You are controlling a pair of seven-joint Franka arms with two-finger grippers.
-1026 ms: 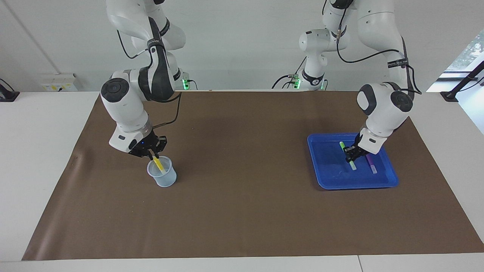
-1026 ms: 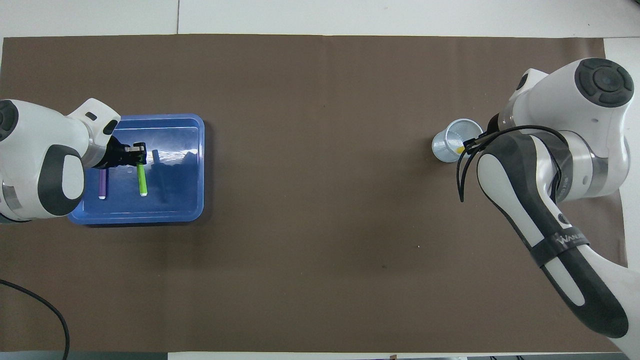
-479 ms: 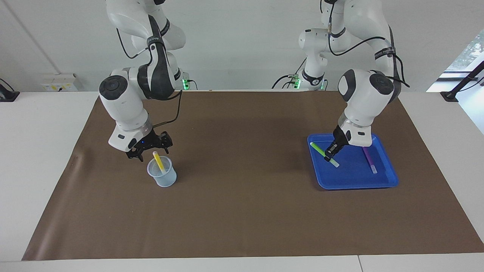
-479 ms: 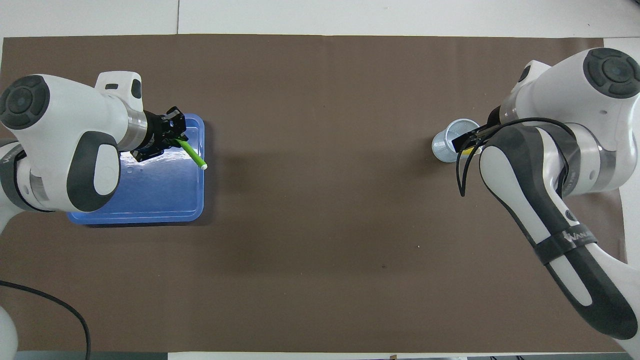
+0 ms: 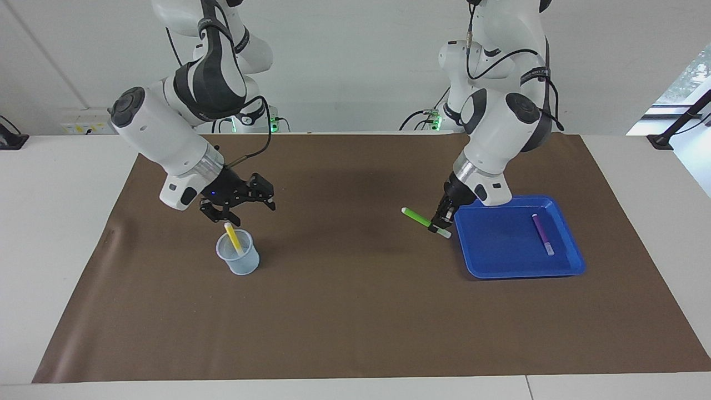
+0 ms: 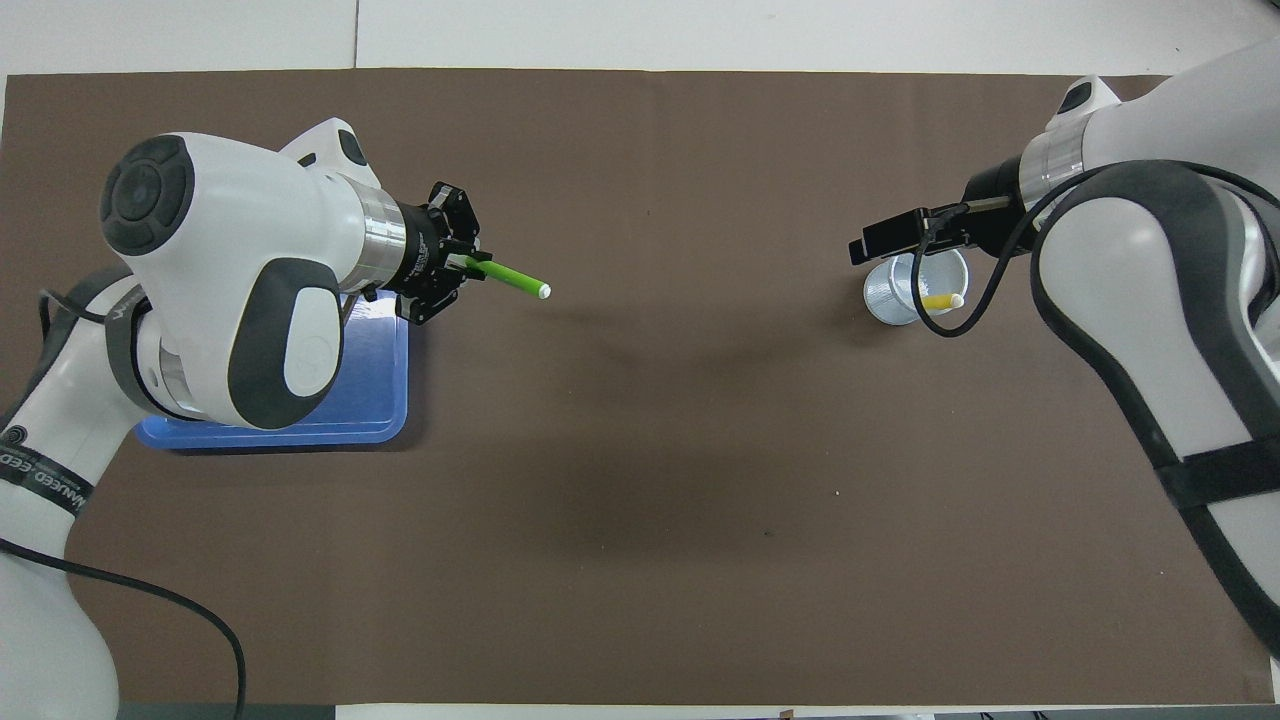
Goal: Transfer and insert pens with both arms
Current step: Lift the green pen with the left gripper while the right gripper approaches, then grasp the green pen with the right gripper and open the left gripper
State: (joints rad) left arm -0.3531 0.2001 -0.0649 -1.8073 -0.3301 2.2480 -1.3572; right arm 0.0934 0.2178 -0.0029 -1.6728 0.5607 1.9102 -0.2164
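Green pen (image 5: 425,221): centre right of the facing view, pinched in left gripper (image 5: 441,222) jaws over the bench (image 5: 355,311), apparently for handover.
Right gripper (image 5: 236,208): jaws spread above cup (image 5: 239,255), centre left; yellow pen (image 5: 233,239) stands inside.
Purple pen (image 5: 542,233): in blue tray (image 5: 522,269), awaiting pickup.

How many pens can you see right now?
3: yellow pen in the cup, green pen held by the left gripper, purple pen in the blue tray.
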